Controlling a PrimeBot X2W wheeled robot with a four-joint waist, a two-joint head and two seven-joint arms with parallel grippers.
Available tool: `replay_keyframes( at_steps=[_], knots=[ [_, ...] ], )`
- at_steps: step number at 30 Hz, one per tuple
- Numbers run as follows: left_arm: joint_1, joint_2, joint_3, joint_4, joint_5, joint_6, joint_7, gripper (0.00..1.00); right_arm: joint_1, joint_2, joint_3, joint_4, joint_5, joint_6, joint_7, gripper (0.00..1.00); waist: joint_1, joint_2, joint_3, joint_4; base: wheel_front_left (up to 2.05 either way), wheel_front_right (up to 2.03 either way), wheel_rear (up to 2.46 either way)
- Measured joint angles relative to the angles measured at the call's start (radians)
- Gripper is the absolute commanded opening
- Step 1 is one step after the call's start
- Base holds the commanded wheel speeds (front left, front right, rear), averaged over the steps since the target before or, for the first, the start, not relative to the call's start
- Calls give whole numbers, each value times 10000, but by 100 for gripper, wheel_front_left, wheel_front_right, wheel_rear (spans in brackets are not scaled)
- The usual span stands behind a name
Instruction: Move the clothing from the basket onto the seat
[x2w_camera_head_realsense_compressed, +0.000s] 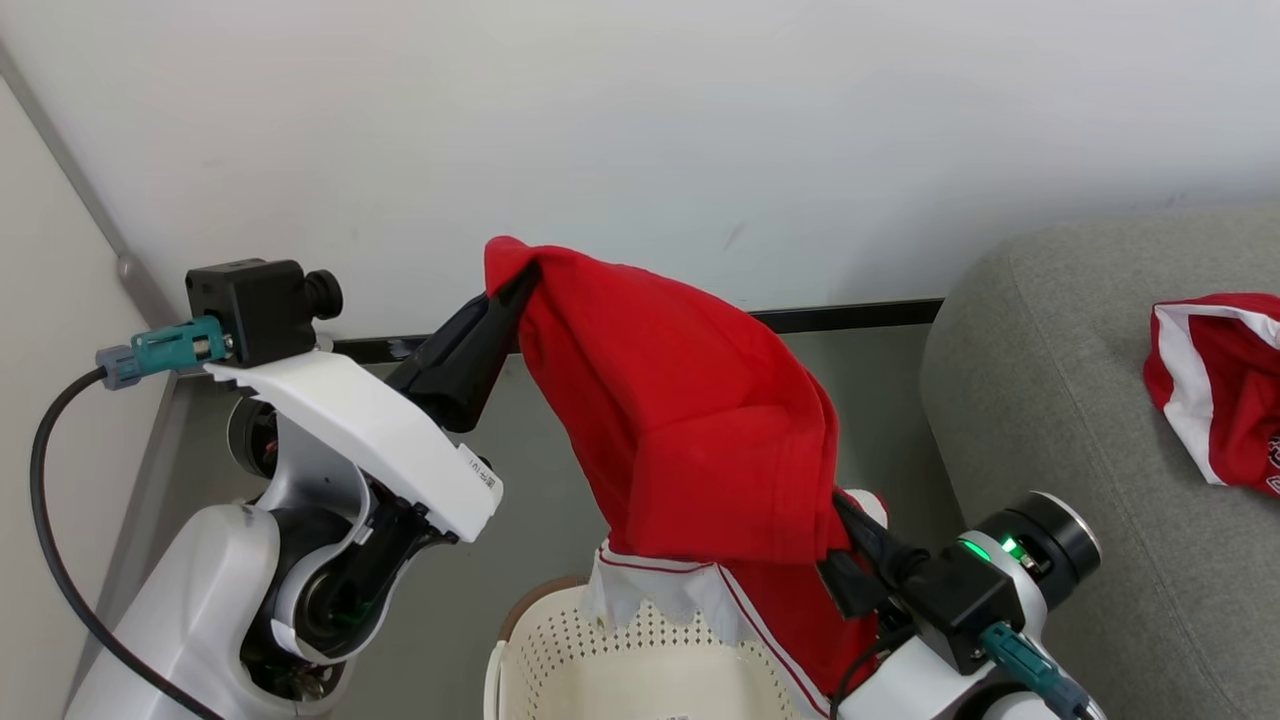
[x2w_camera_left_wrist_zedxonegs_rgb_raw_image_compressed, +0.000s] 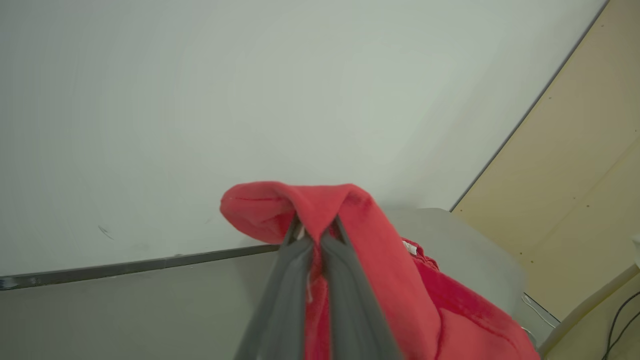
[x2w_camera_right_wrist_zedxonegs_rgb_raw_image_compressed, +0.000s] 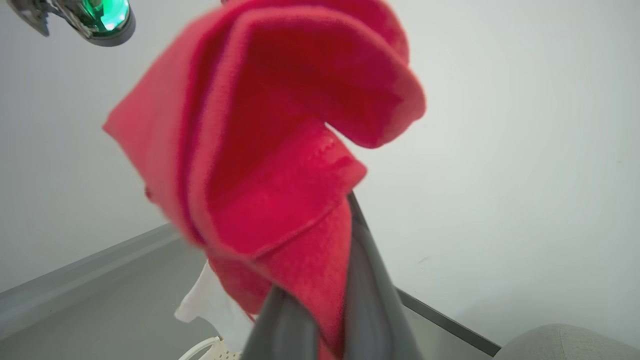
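While pinched at two places and hung clear above the basket (x2w_camera_head_realsense_compressed: 600, 660), behaves as limp, light knit cloth: red garment (x2w_camera_head_realsense_compressed: 690, 420), soft, without stiffness, sagging in folds wherever unsupported. Neither fragile nor slippery by the look of it; more likely to drape and snag than to slide.

At the top end, left jaws shut tight on a bunched fold. Lower down, above the basket's right side, right jaws shut on a thicker gather. Best held much as now: two well-separated bunches, each thick enough not to pull free.

Long axis slanting, from the high pinch on the left down to the low pinch on the right. Pointing downward, white-trimmed hem (x2w_camera_head_realsense_compressed: 660, 590), trailing to the basket's rim; cannot tell whether touching. Probably needs raising further before swinging toward the seat (x2w_camera_head_realsense_compressed: 1050, 420).

Already lying there, well in from the seat's rounded corner: second red-and-white garment (x2w_camera_head_realsense_compressed: 1215, 390).
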Motion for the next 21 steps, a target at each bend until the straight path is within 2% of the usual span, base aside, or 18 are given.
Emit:
replay_keyframes(
  at_steps=[12, 21],
  knots=[
    [1, 75, 12, 142, 67, -107, -226, 100, 0, 10, -136, -77, -81, 0, 10, 0, 0, 0, 68, -9, 0, 0, 0],
    [304, 249, 385, 351, 50, -132, -439, 100, 7, 36, -347, -84, -79, 0, 59, 0, 0, 0, 144, 31, 0, 0, 0]
  ],
)
